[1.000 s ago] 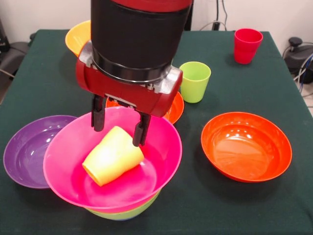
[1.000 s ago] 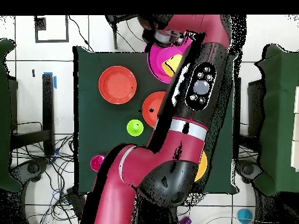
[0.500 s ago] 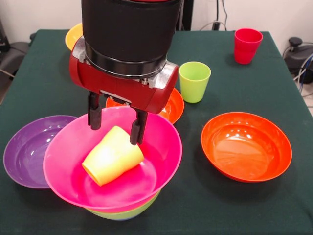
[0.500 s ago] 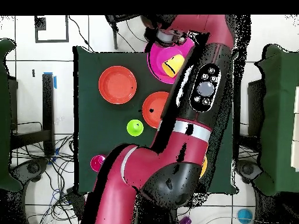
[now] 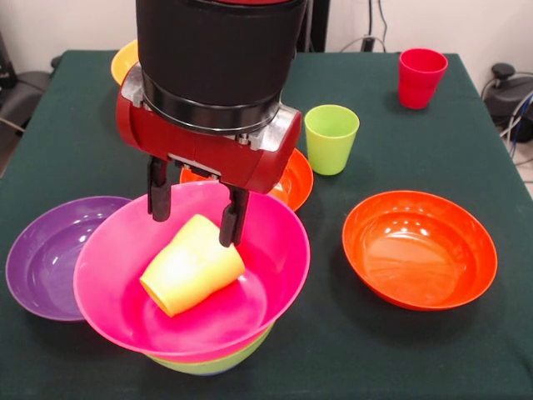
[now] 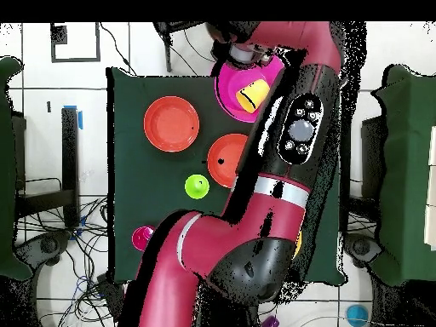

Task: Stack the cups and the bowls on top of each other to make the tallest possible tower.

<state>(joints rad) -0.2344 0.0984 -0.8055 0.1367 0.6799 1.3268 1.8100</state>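
desk (image 5: 433, 350): dark green cloth cover, fills most of the front view; overhead it is the dark rectangle at centre (image 6: 136, 213).
Floor (image 6: 94, 51): white tiles with dark grout lines, visible on all sides of the desk overhead.
Black square outline (image 6: 75, 43) on the floor at 11 o'clock overhead.
Cables (image 6: 81, 255): a tangle on the floor at 8 o'clock overhead; more cables (image 5: 366, 37) behind the desk at 1 o'clock in the front view.
Dark device (image 5: 506, 87) with wires, off the desk edge at 2 o'clock, front view.
Small blue round item (image 6: 358, 315) on the floor at 5 o'clock overhead; type unclear.
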